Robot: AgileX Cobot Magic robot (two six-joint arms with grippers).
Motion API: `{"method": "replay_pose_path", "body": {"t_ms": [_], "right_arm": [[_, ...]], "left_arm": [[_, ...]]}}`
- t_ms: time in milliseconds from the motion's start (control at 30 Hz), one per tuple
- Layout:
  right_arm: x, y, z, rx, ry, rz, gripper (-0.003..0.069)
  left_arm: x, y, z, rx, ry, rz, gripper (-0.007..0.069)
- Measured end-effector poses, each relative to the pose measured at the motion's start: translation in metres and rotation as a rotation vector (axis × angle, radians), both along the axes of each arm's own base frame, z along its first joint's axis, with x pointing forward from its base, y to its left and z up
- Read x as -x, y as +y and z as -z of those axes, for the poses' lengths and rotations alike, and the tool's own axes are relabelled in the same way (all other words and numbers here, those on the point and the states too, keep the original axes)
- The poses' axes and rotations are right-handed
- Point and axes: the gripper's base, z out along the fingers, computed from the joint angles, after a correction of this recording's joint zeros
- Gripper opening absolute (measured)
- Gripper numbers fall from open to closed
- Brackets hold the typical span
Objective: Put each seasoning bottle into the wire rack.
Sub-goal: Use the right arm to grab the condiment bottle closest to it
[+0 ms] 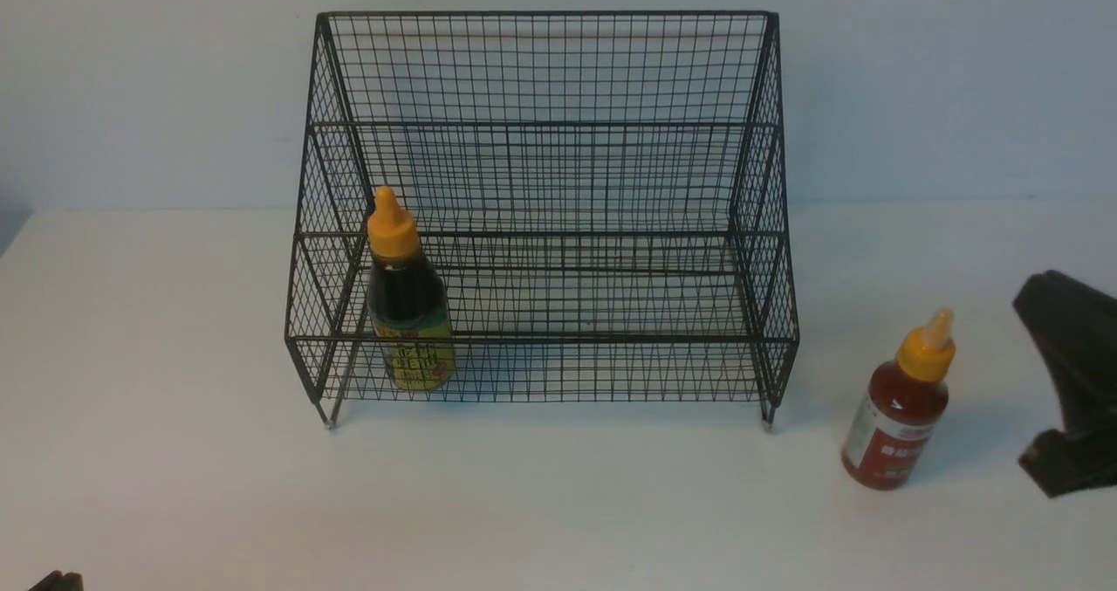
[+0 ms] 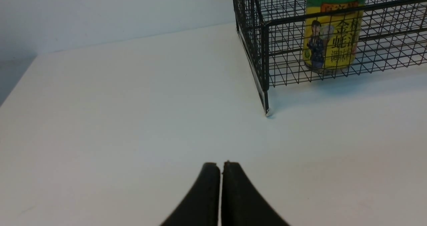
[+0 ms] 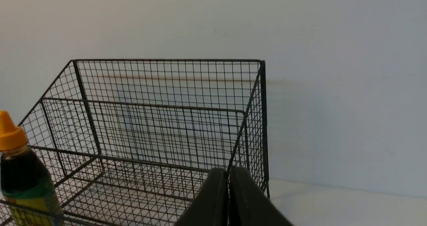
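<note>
Dark-brown seasoning bottle (image 1: 408,312): upright on the lower tier of the wire rack (image 1: 545,13), at its 9 o'clock end, just behind the front rail, which likely keeps it from sliding out.
Red sauce bottle (image 1: 899,408): upright on the bench (image 1: 174,469), outside the rack at about 4 o'clock, not yet racked.
Right pincer (image 3: 228,171): pressed together, pinching nothing; at 3 o'clock of the red sauce bottle, apart from it, so probably the arm to fetch it once spread.
Left pincer (image 2: 221,166): pressed together, empty, low over the bench toward 7 o'clock of the rack, seemingly parked clear.
Free room: lower tier, centre to 3 o'clock.
</note>
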Motion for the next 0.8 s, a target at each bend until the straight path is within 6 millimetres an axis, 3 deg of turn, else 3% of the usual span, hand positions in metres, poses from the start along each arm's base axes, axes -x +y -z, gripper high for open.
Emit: {"method": "replay_pose_path", "body": {"t_ms": [167,300,433,667,800], "right_arm": [[-0.023,0.005,0.018,0.011,0.025,0.017,0.0146],[-0.039,0.004,0.032,0.061,0.011,0.071,0.0327],[-0.049,0.003,0.045,0.055,0.034,0.111,0.0408],[-0.067,0.006,0.076,0.075,0.086,0.137,0.0434],[-0.071,0.007,0.089,0.089,0.121,0.139,0.0369]], "left_arm": [[0.000,0.000,0.000,0.000,0.000,0.000,-0.0005],[0.000,0.000,0.000,0.000,0.000,0.000,-0.0005],[0.000,0.000,0.000,0.000,0.000,0.000,-0.0005],[0.000,0.000,0.000,0.000,0.000,0.000,-0.0005],[0.000,0.000,0.000,0.000,0.000,0.000,-0.0005]]}}
